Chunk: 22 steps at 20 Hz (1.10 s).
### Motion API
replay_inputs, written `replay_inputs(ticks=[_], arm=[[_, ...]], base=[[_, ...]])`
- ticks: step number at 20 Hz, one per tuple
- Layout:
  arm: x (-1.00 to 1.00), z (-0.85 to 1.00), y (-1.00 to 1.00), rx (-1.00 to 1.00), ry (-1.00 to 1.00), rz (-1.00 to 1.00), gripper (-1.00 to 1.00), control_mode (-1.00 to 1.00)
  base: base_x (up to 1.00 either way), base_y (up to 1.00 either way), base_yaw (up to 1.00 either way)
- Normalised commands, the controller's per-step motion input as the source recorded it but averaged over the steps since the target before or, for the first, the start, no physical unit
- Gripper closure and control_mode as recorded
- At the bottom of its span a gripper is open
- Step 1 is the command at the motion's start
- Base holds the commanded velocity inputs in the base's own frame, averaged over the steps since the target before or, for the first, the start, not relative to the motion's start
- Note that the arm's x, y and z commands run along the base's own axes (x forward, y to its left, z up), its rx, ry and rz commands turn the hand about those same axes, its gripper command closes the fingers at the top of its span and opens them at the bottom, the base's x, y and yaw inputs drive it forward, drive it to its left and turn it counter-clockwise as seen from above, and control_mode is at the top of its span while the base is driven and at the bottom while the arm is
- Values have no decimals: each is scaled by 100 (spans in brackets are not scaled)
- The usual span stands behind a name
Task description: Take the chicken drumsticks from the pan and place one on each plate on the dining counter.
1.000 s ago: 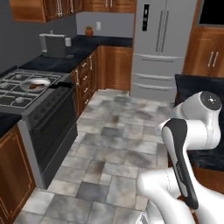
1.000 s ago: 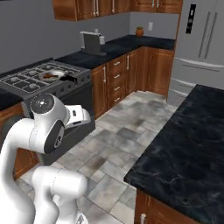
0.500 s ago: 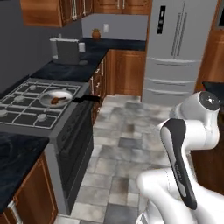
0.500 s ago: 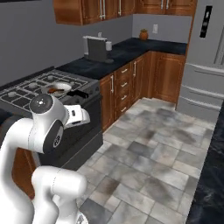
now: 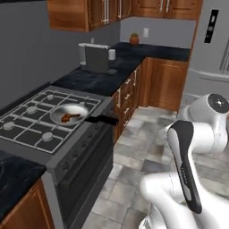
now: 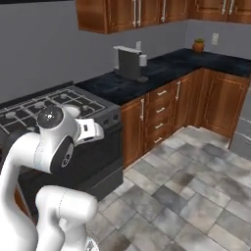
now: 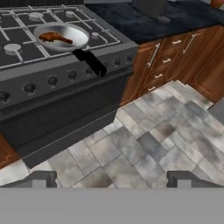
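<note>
The light grey pan [image 5: 69, 113] sits on the gas stove, its black handle [image 5: 102, 119] sticking out over the stove's front edge. A dark reddish-brown drumstick [image 5: 68, 118] lies inside it. The hand view has the pan [image 7: 61, 36] at the upper left, the drumstick [image 7: 54, 38] in it and the handle [image 7: 89, 61] pointing toward me. I cannot make out a separate golden-tan drumstick. My gripper [image 7: 111, 181] is open and holds nothing, well short of the stove and above the floor. The blue plates and the dining counter are out of view.
The stove [image 5: 31, 127] has an oven front below it. A black-topped wall counter [image 5: 105, 74] carries a grey appliance [image 5: 96, 58] and a small potted plant [image 5: 134, 39]. Wooden drawers [image 6: 159, 115] line the wall. Grey floor tiles [image 7: 144, 144] lie between me and the stove.
Both base views have swung toward the stove, so the base has moved. The stove and pan are nearer and larger; the black island has left the right base view.
</note>
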Motion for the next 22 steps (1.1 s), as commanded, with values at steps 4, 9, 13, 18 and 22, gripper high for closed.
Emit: replay_inputs(ticks=[4,9,13,18,22], arm=[[0,0,0,0,0,0,-100,100],[0,0,0,0,0,0,-100,100],[0,0,0,0,0,0,-100,100],[0,0,0,0,0,0,-100,100],[0,0,0,0,0,0,-100,100]], base=[[96,-57,64],[80,-31,60],[49,0,53],[41,3,50],[45,0,48]])
